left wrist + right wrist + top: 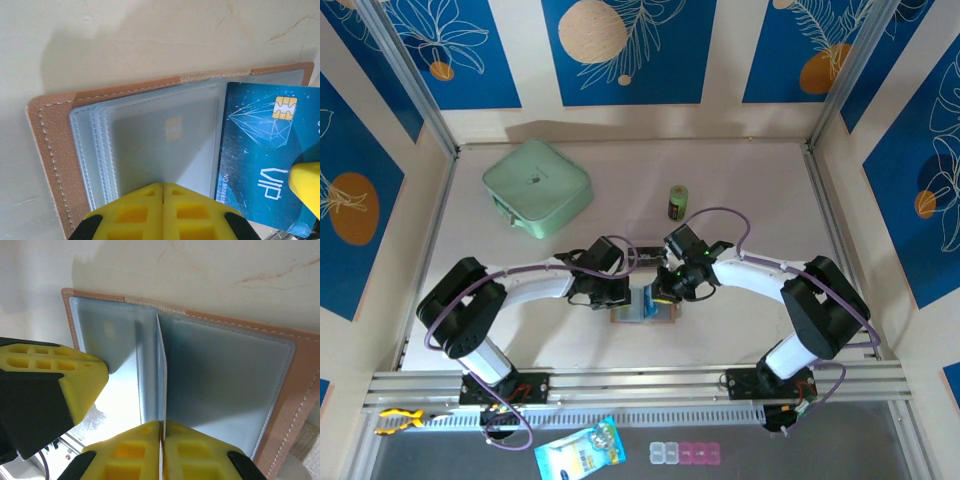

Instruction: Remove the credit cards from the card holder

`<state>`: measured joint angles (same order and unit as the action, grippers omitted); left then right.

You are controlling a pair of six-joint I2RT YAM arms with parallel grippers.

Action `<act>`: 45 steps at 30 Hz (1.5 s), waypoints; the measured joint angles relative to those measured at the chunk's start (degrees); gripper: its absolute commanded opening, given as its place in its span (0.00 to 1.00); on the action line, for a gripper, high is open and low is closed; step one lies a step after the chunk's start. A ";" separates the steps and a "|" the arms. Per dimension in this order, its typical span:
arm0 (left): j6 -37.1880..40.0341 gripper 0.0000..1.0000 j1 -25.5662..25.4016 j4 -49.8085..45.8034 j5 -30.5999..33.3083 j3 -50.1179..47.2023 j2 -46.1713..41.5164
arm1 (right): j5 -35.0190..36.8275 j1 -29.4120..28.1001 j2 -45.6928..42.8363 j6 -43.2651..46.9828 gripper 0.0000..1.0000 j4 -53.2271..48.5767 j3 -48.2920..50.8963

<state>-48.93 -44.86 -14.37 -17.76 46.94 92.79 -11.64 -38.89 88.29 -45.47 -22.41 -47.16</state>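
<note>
Two claws meet over the open card holder [50, 150]. The left gripper [163, 192] has its yellow fingers [135, 212] pressed together with no gap, tips over the near edge of the holder's clear plastic sleeves [150, 150]. Whether they pinch a sleeve or only press on it cannot be told.

The right gripper [161, 429] is partly open around a blue credit card [257, 145]. From its own wrist camera the card appears edge-on, a thin pale line running up from between the two fingers over the middle of the holder. From the left wrist the same card shows its face, with a gold chip, a white line-drawn diamond and the letters VIP. One of the right gripper's yellow fingers [306, 182] sits at the card's lower right edge. The card overlaps the right half of the holder, beside the stack of sleeves. Through the top sleeve a pale card [172, 129] with a faint chip lies inside.

The holder lies flat and spread open, with a tan stitched border, on the table [750, 180] close to its near edge, about midway between its left and right edges. Toward the far left corner sits a mint-green square case [537, 187]. A small green can [678, 203] stands upright beyond the grippers, apart from both.
</note>
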 measured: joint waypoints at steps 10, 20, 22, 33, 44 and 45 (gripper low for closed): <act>0.02 0.00 0.11 0.17 0.00 -0.24 -0.17 | 1.42 2.60 -4.81 4.68 0.09 -5.22 -1.51; 0.04 0.03 0.79 0.46 0.02 -1.88 -1.73 | 3.37 6.10 -4.87 23.78 0.09 -14.29 -10.69; 0.04 0.04 0.83 0.63 0.00 -1.90 -1.77 | 3.87 6.32 -3.50 30.47 0.09 -16.83 -14.23; 0.00 0.12 0.92 1.53 1.18 -2.95 -7.19 | 11.80 6.43 6.43 66.49 0.01 -26.12 -31.19; -0.04 0.16 3.85 -0.39 6.03 -8.07 -20.31 | 13.22 7.96 21.51 85.90 0.00 -34.97 -51.65; -0.07 0.16 4.15 -0.87 6.40 -8.63 -21.40 | 13.20 8.07 22.82 86.84 0.00 -35.76 -52.94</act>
<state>-48.99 -40.71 -15.25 -11.35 38.30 71.40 1.56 -30.83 111.11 41.36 -58.17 -100.09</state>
